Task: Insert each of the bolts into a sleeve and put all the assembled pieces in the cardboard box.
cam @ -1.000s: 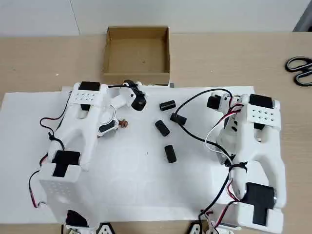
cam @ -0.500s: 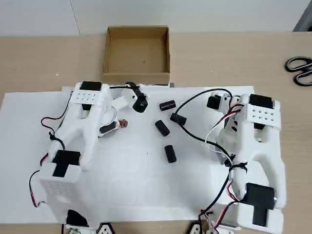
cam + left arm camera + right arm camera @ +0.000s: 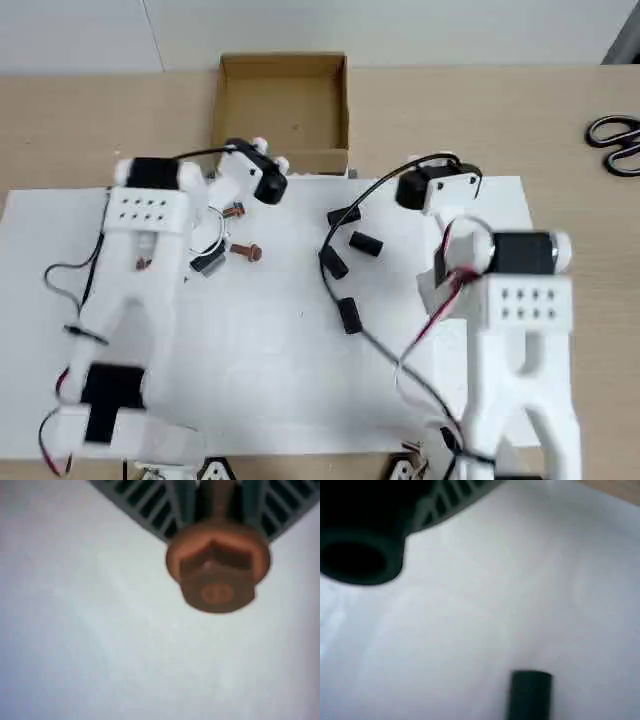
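Note:
In the left wrist view my left gripper is shut on a copper bolt, whose hex head points at the camera. In the high view that bolt sticks out beside the left gripper, and a second bolt lies near it. My right gripper is shut on a black sleeve with its open end showing. Another sleeve lies on the sheet below it. Several loose sleeves lie mid-table between the arms. The cardboard box stands open and empty at the back.
A white sheet covers the work area on the wooden table. Black scissors lie at the far right edge. The right arm's black cable trails across the sleeves.
Both arms have lifted out of their folded pose. The left arm swung left with the bolt. The right arm's wrist rose and moved towards the sleeves.

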